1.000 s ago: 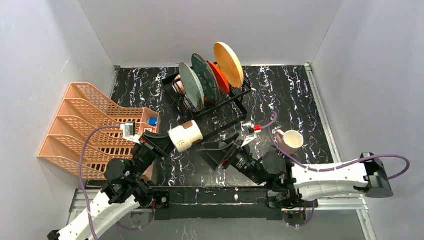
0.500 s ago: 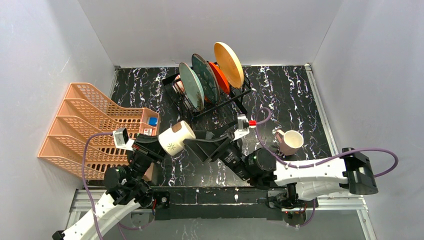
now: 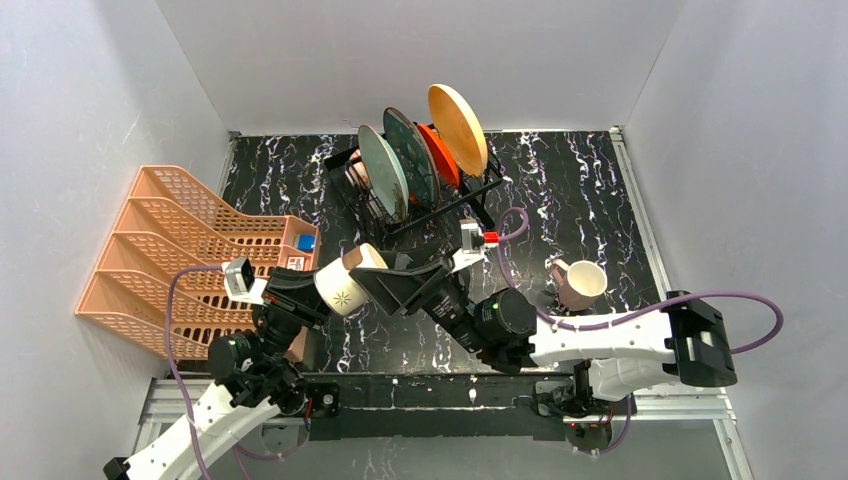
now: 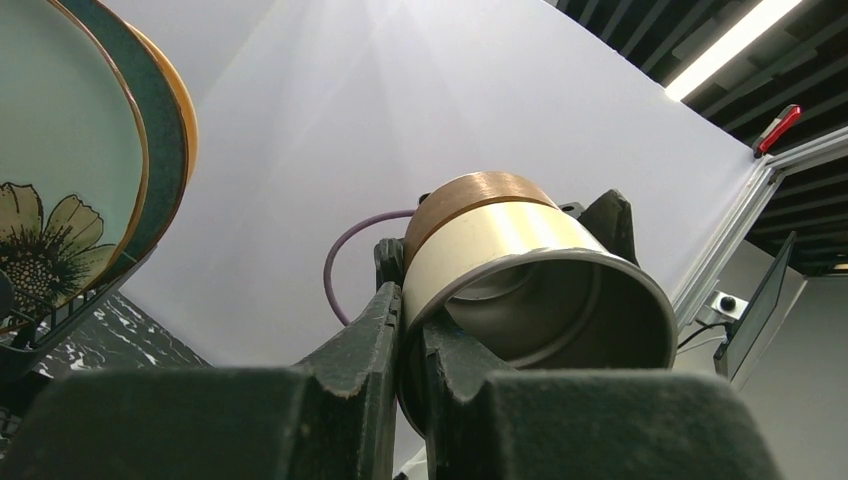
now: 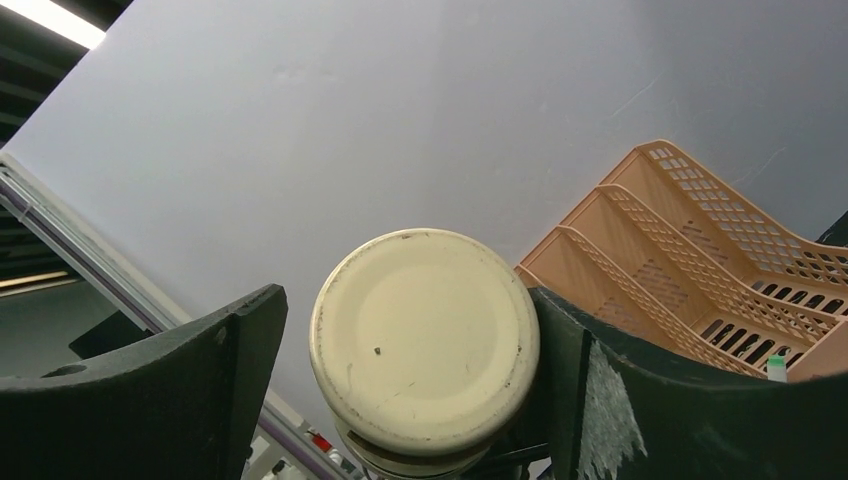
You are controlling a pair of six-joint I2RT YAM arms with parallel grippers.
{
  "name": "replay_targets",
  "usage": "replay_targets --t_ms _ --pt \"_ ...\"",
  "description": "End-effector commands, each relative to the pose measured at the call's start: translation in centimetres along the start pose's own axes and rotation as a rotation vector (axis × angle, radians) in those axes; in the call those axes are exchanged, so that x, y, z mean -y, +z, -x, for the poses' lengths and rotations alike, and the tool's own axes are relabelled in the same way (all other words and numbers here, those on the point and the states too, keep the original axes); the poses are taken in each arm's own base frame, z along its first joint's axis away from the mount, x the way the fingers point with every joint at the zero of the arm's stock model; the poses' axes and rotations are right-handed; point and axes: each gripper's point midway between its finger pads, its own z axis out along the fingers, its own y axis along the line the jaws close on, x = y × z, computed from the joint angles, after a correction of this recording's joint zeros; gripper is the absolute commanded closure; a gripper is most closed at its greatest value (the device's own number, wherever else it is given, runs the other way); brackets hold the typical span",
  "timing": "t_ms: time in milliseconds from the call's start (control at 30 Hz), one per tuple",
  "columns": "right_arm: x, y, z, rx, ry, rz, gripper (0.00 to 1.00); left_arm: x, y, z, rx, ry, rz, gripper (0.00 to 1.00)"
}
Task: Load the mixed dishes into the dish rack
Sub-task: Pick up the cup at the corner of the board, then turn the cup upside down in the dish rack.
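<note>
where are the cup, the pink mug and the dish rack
cup (image 3: 344, 288): top external view, cream side wall
pink mug (image 3: 586, 277): top external view, pale inside
dish rack (image 3: 453, 204): top external view, front wire rail

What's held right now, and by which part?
Left gripper pinches the cup by its rim wall, one finger inside, one outside. Right gripper is open, straddling the cup's base.
</note>
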Motion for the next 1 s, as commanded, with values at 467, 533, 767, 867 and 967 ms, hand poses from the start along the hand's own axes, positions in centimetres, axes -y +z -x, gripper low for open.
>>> replay_targets --t_ms 467,533,767,867,967 --pt "-1.9 -0.9 1.7 0.028 0.044 0.075 0.18 0.3 0.8 2.1 0.091 0.042 0.005 1.00" --pt "-1.9 -0.9 1.7 0.031 0.042 0.078 0.23 0.3 0.8 2.0 0.087 0.039 0.005 1.00" --pt "-2.2 -0.9 2.0 0.042 0.017 0.093 0.57 0.3 0.8 1.3 0.055 0.034 -0.007 1.00" --pt "-2.2 -0.9 2.0 0.041 0.003 0.097 0.80 0.4 0.8 1.2 0.047 0.033 -0.010 1.00" --pt "-2.4 -1.1 2.4 0.049 -0.005 0.103 0.91 0.4 0.9 1.1 0.045 0.032 -0.008 0.80"
